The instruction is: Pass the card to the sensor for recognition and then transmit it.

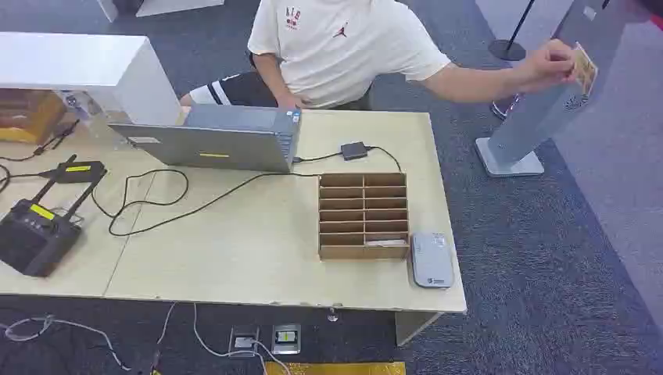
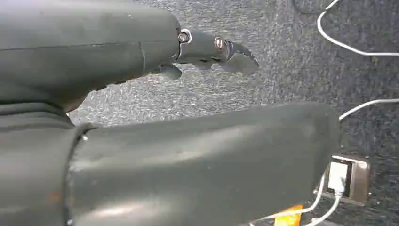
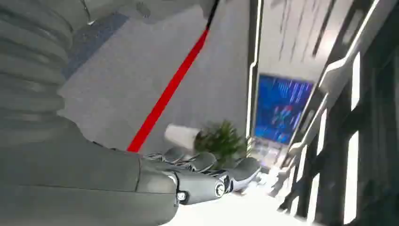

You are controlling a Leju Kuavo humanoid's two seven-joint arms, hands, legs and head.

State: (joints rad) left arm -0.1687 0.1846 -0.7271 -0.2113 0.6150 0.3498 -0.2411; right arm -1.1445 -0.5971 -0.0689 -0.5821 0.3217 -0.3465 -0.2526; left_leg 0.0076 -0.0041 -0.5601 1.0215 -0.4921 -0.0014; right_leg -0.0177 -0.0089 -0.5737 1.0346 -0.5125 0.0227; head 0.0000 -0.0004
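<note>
Card pickup not begun: the card (image 1: 584, 69) is in a person's hand (image 1: 551, 62), held up against the grey floor-standing pillar (image 1: 539, 117) off the table's right end.

Robot's left hand (image 2: 207, 49) hangs over carpet, its fingers extended, nothing in them; the right hand (image 3: 207, 174) points its fingers out side by side, slightly curled and likewise empty. My guess is the right hand must next reach for the card, then carry it to the white card reader (image 1: 431, 259) beside the cardboard slot organizer (image 1: 363, 215). The card seems upright, tilted along the pillar; its face direction is too small to tell.
</note>
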